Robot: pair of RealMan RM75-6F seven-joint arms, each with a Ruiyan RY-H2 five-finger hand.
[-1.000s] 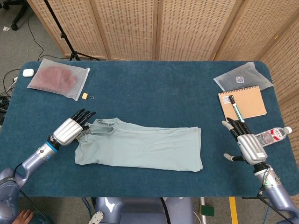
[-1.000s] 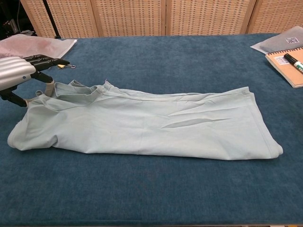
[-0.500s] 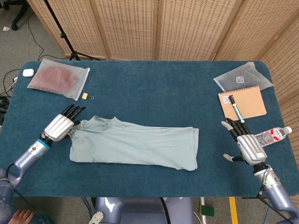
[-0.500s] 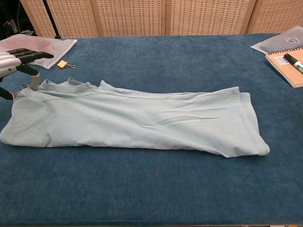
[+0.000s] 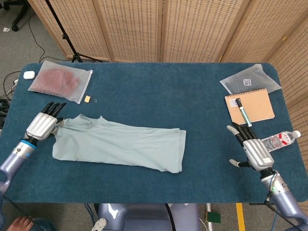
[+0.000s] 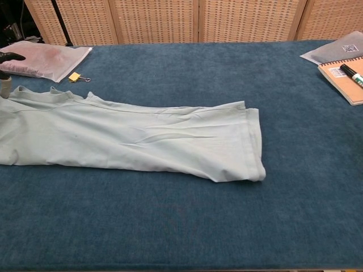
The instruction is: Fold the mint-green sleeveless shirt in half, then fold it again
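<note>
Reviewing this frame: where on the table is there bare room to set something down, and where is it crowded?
Bare cloth lies between the shirt hem and the right hand, and along the far edge between the pouch and the grey bag. Crowded: the right side, with notebook, marker and bottle.

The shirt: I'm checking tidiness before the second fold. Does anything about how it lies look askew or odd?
Yes. The mint-green shirt lies slanted across the table, its hem end nearer the front edge than its collar end, which the left hand holds at the table's left edge. Light wrinkles cross its middle.
</note>
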